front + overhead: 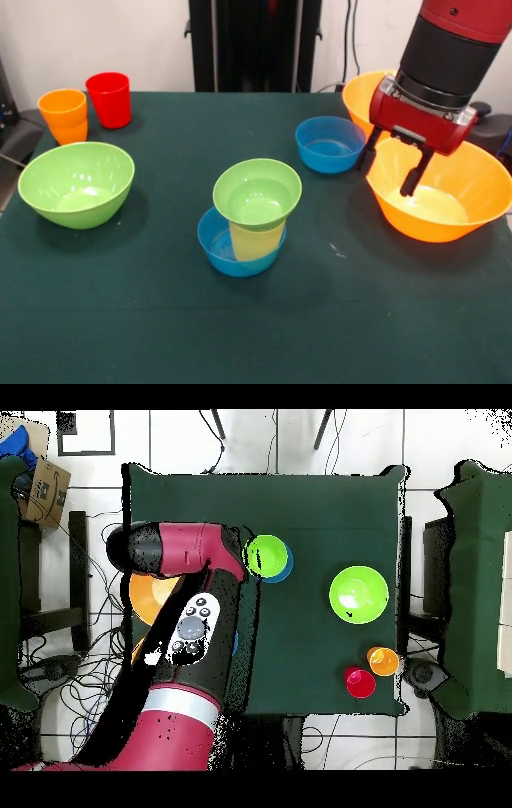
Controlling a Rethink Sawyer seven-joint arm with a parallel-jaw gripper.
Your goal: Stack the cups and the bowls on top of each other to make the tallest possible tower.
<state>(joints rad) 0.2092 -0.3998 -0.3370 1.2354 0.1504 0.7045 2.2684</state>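
Across the dark green bench (160,320), going left to right in the front view, an orange cup (63,114) is sitting at about ten o'clock, with a red cup (109,99) just beside it toward eleven. Nearer the camera, at nine o'clock, a large green bowl (76,183) is resting upright and apart from both cups. Near the bench's middle, the tower (250,216) is standing as a small blue bowl (220,244) carrying a pale yellow cup (256,240), with a small green bowl (257,192) sitting on top, mouth up. Toward one o'clock, a second small blue bowl (330,144) is lying alone on the cloth. At three o'clock, a very large orange bowl (456,200) is sitting upright, and the rim of another orange bowl (358,92) is showing just behind it. The red and black arm is reaching down from the upper right, and its hand (389,170) is hanging spread at the near bowl's left side; whether either finger is touching the plastic is unclear.

Looking straight down, the arm is covering most of the orange bowl (150,592), while the tower (268,557), green bowl (359,594), orange cup (383,660) and red cup (359,681) are showing clear.
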